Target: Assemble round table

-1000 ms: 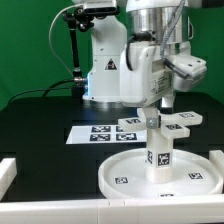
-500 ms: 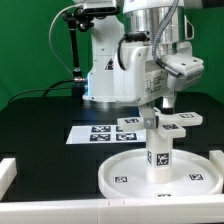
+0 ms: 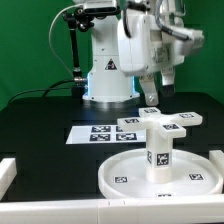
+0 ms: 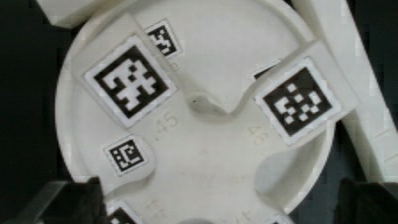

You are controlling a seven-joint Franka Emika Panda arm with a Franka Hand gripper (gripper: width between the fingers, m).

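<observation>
- Leg [image 3: 160, 150]: upright, long axis vertical, standing in the disc [image 3: 125, 170] centre (tag facing camera).
- Cross [image 3: 170, 121]: on top of the leg, above the disc.
- Hand [image 3: 160, 93]: raised above, empty; jaws open wide.

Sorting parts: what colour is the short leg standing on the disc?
White leg, black-and-white tag; exterior view.

The round disc [image 3: 160, 178] is white, its flat face set with black-and-white square tags. The upright leg [image 3: 160, 150] and cross-shaped piece [image 3: 166, 122] are white with similar tags. The table [image 3: 40, 125] is black.
</observation>
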